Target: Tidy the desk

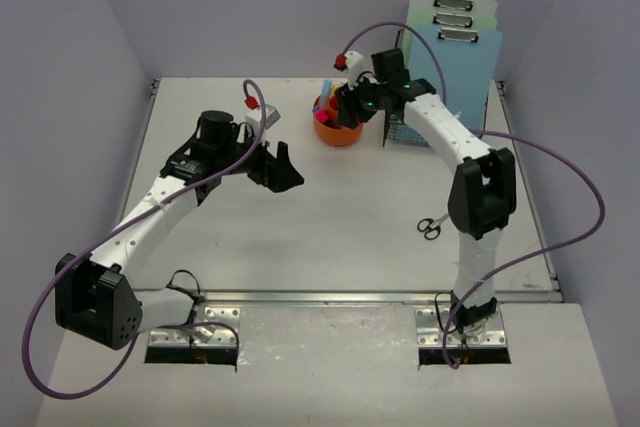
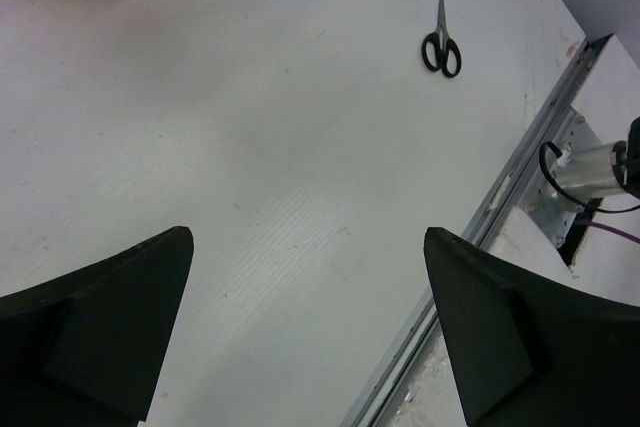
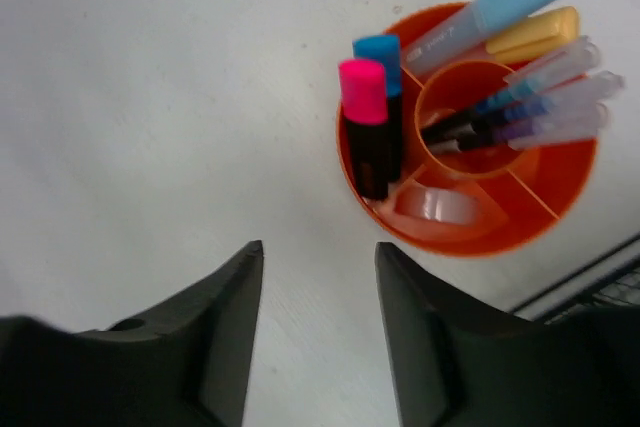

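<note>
While right gripper hangs parted, desk lies below.

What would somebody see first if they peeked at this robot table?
Probably the bright orange pen pot at the back of the desk, stuffed with colourful markers, with the right gripper open just above it. Next, the small black scissors lying alone by the right arm, and pastel clipboards standing at the back right.
</note>
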Robot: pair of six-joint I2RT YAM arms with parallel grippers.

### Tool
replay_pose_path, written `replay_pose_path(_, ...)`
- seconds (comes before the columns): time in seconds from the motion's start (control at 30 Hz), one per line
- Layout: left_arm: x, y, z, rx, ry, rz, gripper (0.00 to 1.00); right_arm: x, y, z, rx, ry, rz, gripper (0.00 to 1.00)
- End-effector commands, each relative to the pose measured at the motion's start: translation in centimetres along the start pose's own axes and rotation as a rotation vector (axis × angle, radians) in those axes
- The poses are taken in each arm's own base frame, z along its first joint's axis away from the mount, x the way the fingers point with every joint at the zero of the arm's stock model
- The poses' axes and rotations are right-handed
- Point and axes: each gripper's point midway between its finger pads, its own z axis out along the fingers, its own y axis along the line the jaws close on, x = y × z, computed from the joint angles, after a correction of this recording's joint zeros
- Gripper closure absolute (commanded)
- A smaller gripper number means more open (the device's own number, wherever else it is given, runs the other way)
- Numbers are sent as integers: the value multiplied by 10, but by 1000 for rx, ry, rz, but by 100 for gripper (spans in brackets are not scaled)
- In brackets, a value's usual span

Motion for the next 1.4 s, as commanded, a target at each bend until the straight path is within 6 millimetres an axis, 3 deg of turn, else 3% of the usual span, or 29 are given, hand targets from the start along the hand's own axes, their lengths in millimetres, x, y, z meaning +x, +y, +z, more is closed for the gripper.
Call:
replay_pose_path(0.0,-8,-2,-13,-6,-36,110,0,29,6,-102,-190,90,-259,39)
replay_pose_path(0.03,-8,-3,-14,-6,-36,117,0,38,9,-117,-216,115,-306,37)
replay_pose_path(0.1,-6,-3,-15,-2,-34,116,0,105,17,-155,-302,312,-440,37)
replay_pose_path(0.2,-4,-7,-14,20,-35,90,0,180,34,-189,-395,508,-625,39)
replay_pose_path(0.27,-3,-10,-14,34,-33,68,0,206,29,-196,-393,576,-741,37)
replay_pose_path(0.4,-3,-13,-15,34,-34,25,0,259,43,-203,-438,631,-854,34)
replay_pose_path(0.47,-3,-12,-15,33,-35,24,0,270,47,-199,-449,623,-881,36)
replay_pose_path(0.7,-3,-13,-15,32,-33,20,0,281,53,-185,-510,634,-894,62)
replay_pose_path(0.83,0,-11,-15,25,-29,27,0,302,58,-187,-573,656,-962,75)
replay_pose_path(0.93,0,-10,-15,23,-29,28,0,311,62,-189,-583,659,-976,76)
replay_pose_path(1.07,0,-10,-14,27,-32,29,0,338,73,-190,-596,667,-976,73)
replay_pose_path(1.37,0,-9,-12,30,-25,18,0,340,59,-177,-562,692,-954,72)
